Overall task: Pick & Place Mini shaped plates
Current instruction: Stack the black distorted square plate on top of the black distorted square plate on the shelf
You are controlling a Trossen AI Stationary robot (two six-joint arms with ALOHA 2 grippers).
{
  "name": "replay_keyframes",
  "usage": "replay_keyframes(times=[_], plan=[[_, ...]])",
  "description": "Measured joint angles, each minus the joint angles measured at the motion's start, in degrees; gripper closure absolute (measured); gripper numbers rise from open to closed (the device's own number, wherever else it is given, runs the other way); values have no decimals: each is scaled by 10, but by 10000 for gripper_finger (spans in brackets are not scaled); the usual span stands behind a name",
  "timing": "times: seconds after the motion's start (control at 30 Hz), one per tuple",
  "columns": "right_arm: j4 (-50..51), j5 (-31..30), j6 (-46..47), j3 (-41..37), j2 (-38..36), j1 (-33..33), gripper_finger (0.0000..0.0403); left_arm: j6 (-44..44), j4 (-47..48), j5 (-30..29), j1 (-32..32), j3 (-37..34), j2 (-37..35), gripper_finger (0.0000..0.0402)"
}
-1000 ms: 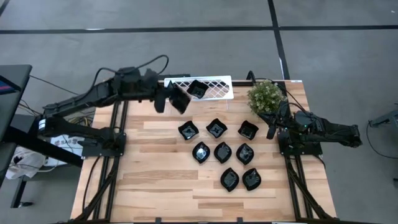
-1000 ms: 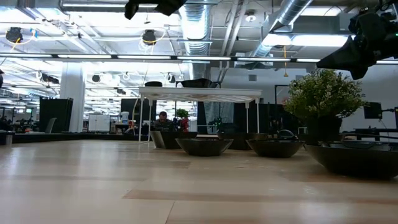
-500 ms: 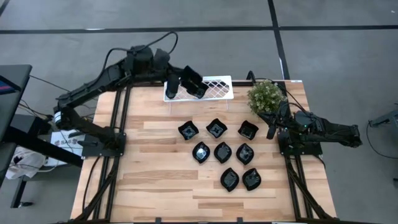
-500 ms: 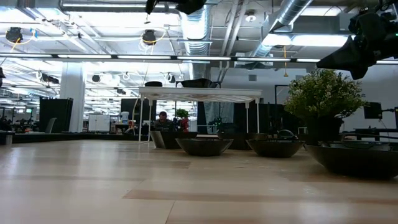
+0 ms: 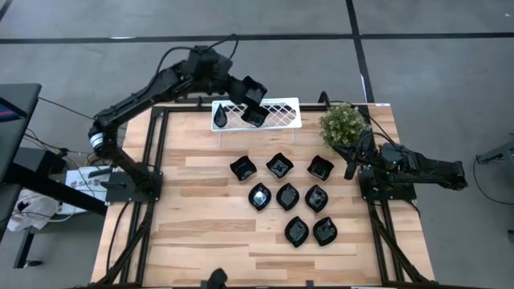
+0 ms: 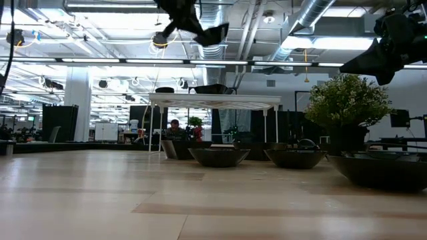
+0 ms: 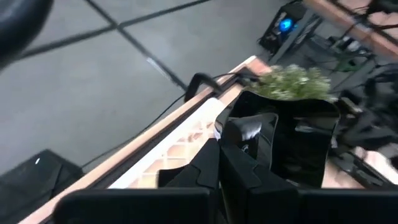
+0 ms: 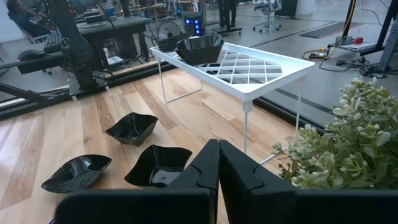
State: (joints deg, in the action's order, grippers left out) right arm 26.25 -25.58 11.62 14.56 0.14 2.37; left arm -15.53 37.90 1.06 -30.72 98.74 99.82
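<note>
The left gripper (image 5: 245, 90), clamped on a black plate (image 5: 254, 88) high above the white rack (image 5: 281, 112), could drop it onto the two plates (image 5: 254, 117) already there, while the shut right gripper (image 5: 351, 167) waits beside the plant (image 5: 344, 124).

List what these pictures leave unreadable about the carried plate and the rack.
- Left gripper: it is shut on a black plate, but in the left wrist view its own fingers cover the plate's near edge, so the plate's outline stays unclear.
- White wire rack: the high view shows two dark plates on it; whether the held plate touches the rack is hidden.
- Low view: rack-top plates show only as thin rims.
- Right gripper: waits beside the plant.
</note>
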Motion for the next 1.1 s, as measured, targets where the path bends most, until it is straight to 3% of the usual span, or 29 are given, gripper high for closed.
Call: replay_keyframes(times=[0.5,1.1], plan=[[0,0,0,0,0,0,401,-45,10,59,-35,0,107,398],[0,0,0,0,0,0,401,-76,49,52,-32,-3,126,398]])
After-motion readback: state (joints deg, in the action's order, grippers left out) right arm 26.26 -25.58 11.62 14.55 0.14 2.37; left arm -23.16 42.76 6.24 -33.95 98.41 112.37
